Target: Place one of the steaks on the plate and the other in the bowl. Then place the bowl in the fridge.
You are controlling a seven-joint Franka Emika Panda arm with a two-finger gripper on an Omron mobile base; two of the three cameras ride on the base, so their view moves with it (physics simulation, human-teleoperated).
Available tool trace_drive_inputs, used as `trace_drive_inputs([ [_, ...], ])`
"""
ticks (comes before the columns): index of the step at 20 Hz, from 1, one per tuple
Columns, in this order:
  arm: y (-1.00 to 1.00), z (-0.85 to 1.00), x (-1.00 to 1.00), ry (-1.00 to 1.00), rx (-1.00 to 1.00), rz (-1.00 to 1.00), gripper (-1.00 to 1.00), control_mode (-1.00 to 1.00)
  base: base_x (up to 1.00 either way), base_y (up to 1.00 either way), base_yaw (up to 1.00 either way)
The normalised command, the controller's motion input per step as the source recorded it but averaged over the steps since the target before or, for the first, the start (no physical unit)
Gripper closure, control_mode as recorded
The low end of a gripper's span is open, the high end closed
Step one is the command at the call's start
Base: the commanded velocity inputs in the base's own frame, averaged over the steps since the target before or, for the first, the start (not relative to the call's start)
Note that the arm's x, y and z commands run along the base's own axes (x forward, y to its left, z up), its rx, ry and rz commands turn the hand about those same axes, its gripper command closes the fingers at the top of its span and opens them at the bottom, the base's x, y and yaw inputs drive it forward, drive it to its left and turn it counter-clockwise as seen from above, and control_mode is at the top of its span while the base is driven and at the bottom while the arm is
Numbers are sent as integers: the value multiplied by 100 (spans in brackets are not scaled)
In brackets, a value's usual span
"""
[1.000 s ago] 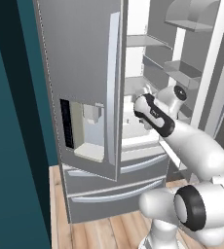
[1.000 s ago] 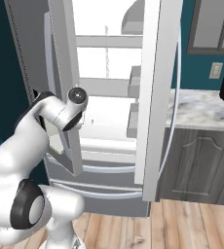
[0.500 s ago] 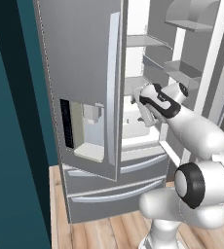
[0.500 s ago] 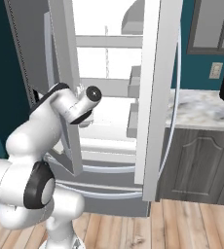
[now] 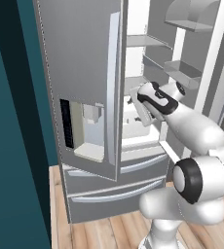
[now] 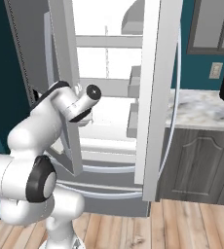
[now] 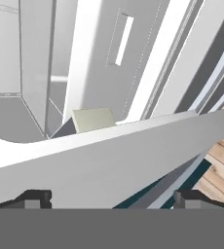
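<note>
Fridge [image 5: 84,73] open, both upper doors swung out, white shelves showing inside. My claw [image 7: 109,197] spread wide, holding nothing, fingertips [image 7: 33,197] far apart, reaching between doors toward fridge interior. Beige patch past white door edge, too unclear to name. Marble bench [image 6: 201,109] right of fridge.

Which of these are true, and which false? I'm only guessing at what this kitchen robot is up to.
1. The fridge stands with doors open. True.
2. The gripper is clamped on a steak. False: its jaws are spread wide with nothing between them.
3. The arm reaches toward the fridge's inside. True.
4. The floor is tiled white. False: it is wooden planks.
5. A water dispenser sits in the left door. True.
</note>
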Motion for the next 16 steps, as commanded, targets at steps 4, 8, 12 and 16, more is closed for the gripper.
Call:
trace_drive_inputs([
  [4, 1, -6, 33, 0, 0, 0, -100, -100, 0, 0, 0],
  [8, 0, -7, 26, 0, 0, 0, -100, -100, 0, 0, 0],
  [12, 0, -7, 31, 0, 0, 0, -100, -100, 0, 0, 0],
  [16, 0, -14, 38, 0, 0, 0, -100, -100, 0, 0, 0],
])
